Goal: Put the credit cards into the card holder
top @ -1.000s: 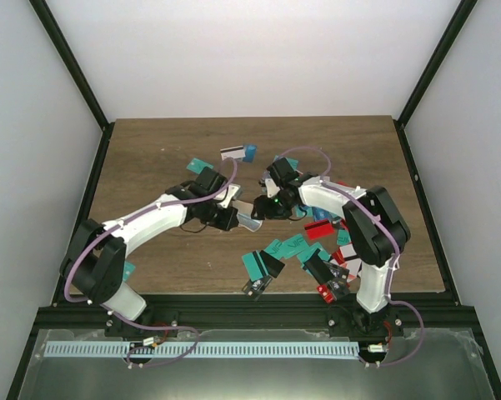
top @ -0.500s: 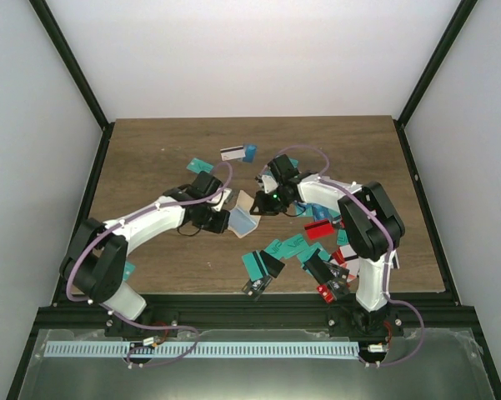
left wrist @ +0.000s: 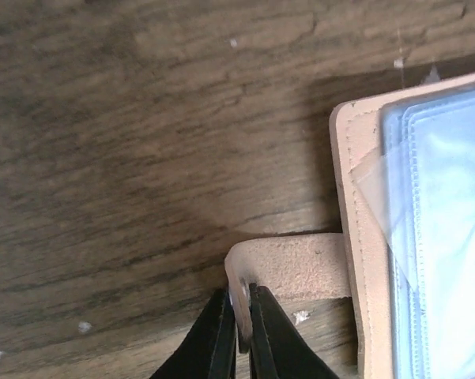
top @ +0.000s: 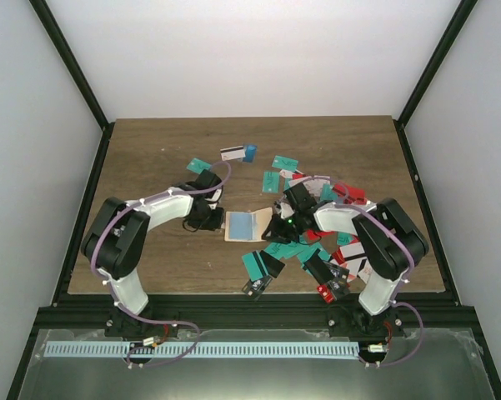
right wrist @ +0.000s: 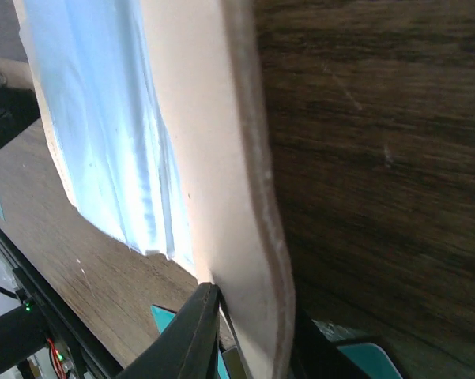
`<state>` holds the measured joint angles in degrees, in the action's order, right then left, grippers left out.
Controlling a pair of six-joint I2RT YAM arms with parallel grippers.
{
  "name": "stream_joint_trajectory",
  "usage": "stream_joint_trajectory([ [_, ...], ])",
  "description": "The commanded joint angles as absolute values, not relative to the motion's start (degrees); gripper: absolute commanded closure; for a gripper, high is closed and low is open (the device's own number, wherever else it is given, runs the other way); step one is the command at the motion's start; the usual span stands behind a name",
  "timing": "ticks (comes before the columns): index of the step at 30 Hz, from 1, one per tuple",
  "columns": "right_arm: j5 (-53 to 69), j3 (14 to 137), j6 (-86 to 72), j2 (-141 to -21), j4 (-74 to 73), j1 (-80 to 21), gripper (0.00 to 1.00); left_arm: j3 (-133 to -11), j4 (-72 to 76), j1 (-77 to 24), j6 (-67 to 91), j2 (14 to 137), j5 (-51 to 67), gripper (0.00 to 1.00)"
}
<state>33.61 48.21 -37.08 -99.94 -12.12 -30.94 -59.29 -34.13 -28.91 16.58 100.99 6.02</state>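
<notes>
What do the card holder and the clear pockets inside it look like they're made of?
Card holder: likely tan leather or faux leather, matte, with a stitched edge and suede-like fuzzy snap tab. Pockets: thin clear plastic, glossy, with welded seams and glare.

One holder [top: 243, 226], one left pincer [left wrist: 242, 312], one right pincer [top: 274, 227]. At least ten cards [top: 285, 162], too heaped for an exact count.

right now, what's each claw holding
left claw: closed on the holder's tab
right claw: closed on the holder's edge
</notes>
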Motion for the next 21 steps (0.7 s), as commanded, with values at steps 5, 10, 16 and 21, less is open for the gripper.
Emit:
stream_joint_trajectory([
  [5, 32.22, 46.53, -41.27, -97.55, -11.84, -30.76, 0.75, -61.9, -37.81, -28.69, 17.74, 98.66, 2.31, 0.84],
  [10, 31.4, 48.9, -39.29, -96.32, -15.07, -30.76, 0.69, -62.55, -40.81, -29.25, 18.08, 94.35, 2.27, 0.69],
  [16, 31.36, 51.08, -37.24, -94.02, -18.54, -30.76, 0.6, -64.83, -43.48, -30.44, 18.68, 89.91, 3.81, 0.61],
  [21, 32.09, 52.0, -36.48, -92.61, -19.33, -30.76, 0.54, -66.2, -42.38, -33.28, 18.1, 89.09, 8.08, 0.58],
])
